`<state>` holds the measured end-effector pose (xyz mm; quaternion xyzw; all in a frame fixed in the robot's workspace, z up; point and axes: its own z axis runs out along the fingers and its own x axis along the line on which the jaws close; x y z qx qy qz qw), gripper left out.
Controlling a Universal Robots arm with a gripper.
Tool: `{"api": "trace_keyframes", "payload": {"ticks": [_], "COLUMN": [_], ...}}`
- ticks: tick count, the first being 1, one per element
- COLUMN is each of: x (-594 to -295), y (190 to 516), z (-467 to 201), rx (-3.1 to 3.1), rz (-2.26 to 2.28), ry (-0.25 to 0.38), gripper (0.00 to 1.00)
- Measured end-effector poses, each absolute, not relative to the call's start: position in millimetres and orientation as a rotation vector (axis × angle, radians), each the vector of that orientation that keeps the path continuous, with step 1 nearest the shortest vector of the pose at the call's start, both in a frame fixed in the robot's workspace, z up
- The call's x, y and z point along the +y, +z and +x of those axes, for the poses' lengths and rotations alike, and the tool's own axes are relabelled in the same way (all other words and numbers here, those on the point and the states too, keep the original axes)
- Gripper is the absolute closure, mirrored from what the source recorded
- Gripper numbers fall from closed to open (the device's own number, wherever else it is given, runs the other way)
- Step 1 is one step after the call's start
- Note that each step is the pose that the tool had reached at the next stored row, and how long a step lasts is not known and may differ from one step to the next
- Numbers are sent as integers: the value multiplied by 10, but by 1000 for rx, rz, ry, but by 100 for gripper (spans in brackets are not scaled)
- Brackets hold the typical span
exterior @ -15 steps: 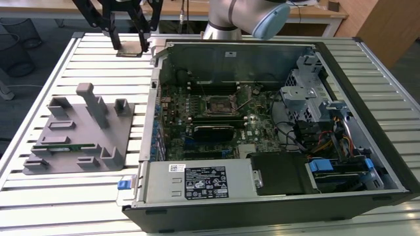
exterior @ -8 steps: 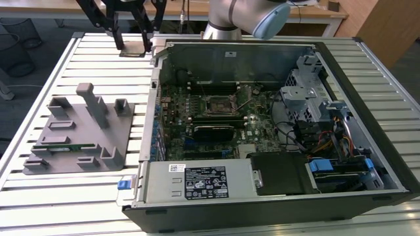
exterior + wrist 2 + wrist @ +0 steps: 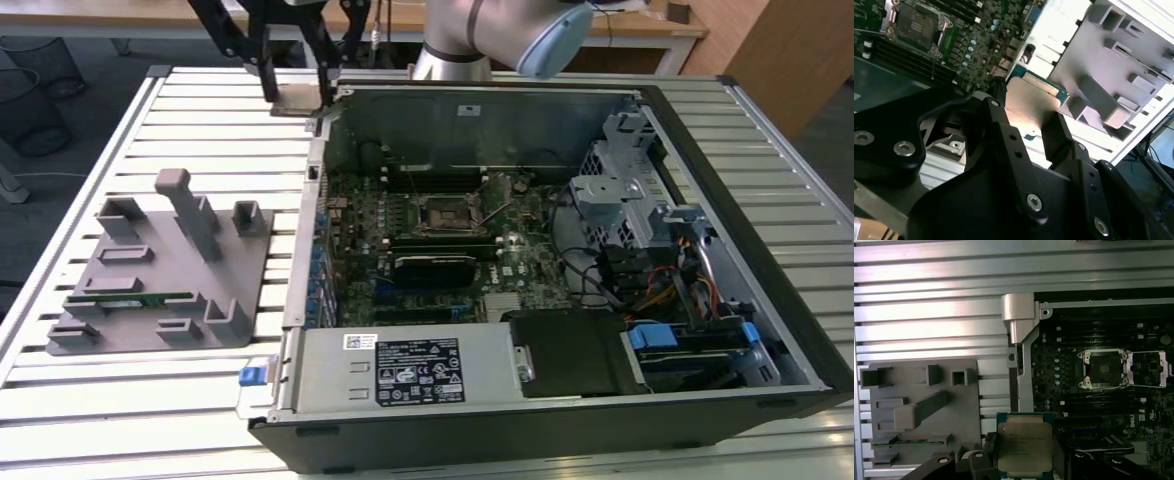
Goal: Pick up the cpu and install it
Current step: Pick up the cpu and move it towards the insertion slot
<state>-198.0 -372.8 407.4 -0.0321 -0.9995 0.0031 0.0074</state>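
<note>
Tool clamped on cpu edges, open socket well clear of it; I'd keep the chip dead level.

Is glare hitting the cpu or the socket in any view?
Second wrist view: the cpu top shines with a warm sheen, and the table beside it is blown out white. First wrist view: cpu top evenly lit, socket dim, no glare.
</note>
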Motion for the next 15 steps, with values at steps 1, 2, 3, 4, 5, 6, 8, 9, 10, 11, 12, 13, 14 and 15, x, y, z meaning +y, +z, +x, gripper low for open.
{"api": "trace_keyframes", "payload": {"ticks": [1, 2, 3, 4, 5, 6, 8, 9, 10, 11, 12, 13, 14, 15], "x": [-3728, -3728, -3728, -3728, -3728, -3728, -3728, -3728, -3728, -3728, -3728, -3728, -3728, -3728], "y": [4071, 4069, 4067, 4064, 4061, 4059, 4053, 4051, 4048, 4046, 4044, 4042, 4040, 4038], "z": [-1935, -1890, -1844, -1798, -1753, -1709, -1619, -1574, -1525, -1480, -1434, -1390, -1345, -1300], "rx": [-3125, -3125, -3125, -3125, -3125, -3125, -3125, -3125, -3125, -3125, -3125, -3125, -3125, -3125], "rz": [-100, -100, -100, -100, -100, -100, -100, -100, -100, -100, -100, -100, -101, -100], "ry": [10, 10, 10, 10, 10, 10, 10, 10, 10, 10, 10, 10, 10, 10], "gripper": [47, 47, 47, 47, 47, 47, 47, 47, 47, 47, 47, 47, 47, 47]}}
